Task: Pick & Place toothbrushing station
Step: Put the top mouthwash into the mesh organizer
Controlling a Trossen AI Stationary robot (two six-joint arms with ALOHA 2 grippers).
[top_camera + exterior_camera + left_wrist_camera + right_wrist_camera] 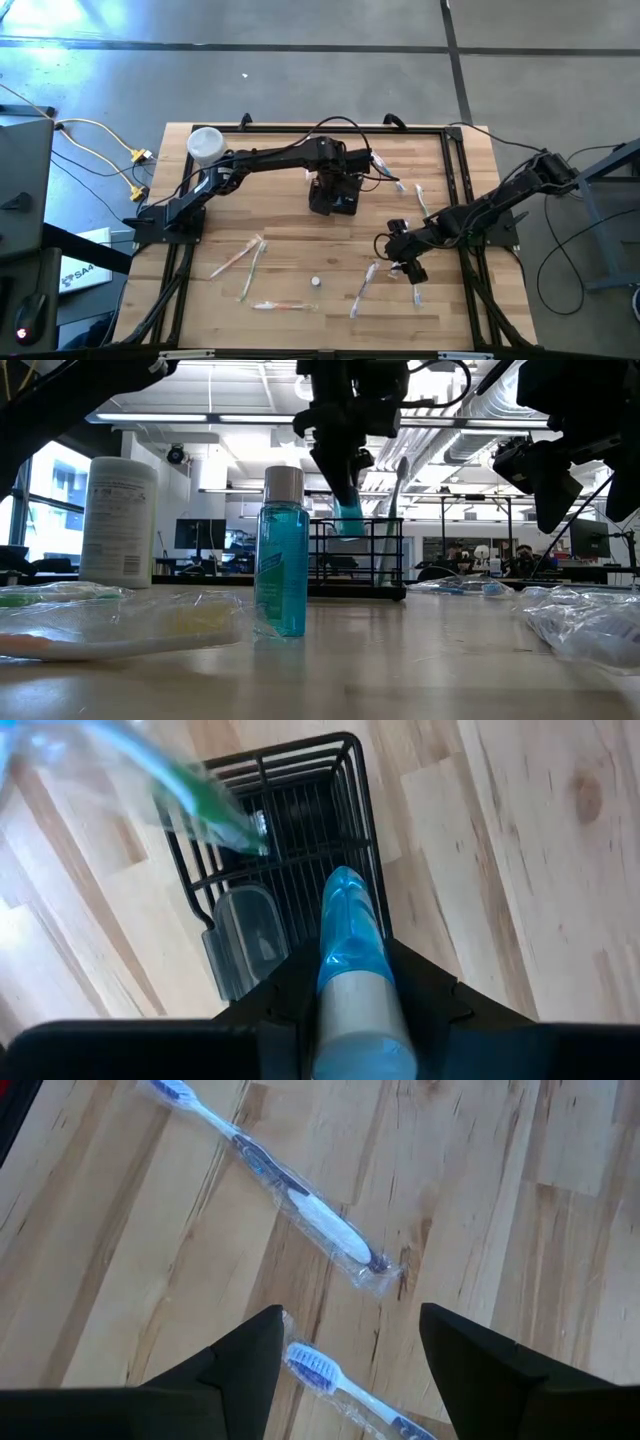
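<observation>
The toothbrushing station, a black wire caddy (290,820) (370,560), stands at the table's far middle (322,206). A wrapped green toothbrush (205,800) sticks into it, leaning on its rim. My left gripper (335,188) (350,970) hangs over the caddy, shut on a blue tube (350,935) (350,518). To the right of the middle, my right gripper (410,268) (350,1370) stands open above two wrapped toothbrushes (290,1190) (320,1370) that lie flat on the wood; it touches nothing. My left gripper pinches the blue tube between its two fingers near the pale cap end (360,1020). The fingers come from above, pointing down. The tube hangs upright, cap up, and its flat blue end (350,528) is level with the caddy's top rim. Whether it touches the wire does not show.
A white cylindrical container (205,145) (118,520) stands at the far left corner. A small blue bottle (280,550) (316,282) stands near the front middle. Several wrapped toothbrushes (245,260) lie front left and right of the caddy (420,200). Black frame rails (455,160) edge the table.
</observation>
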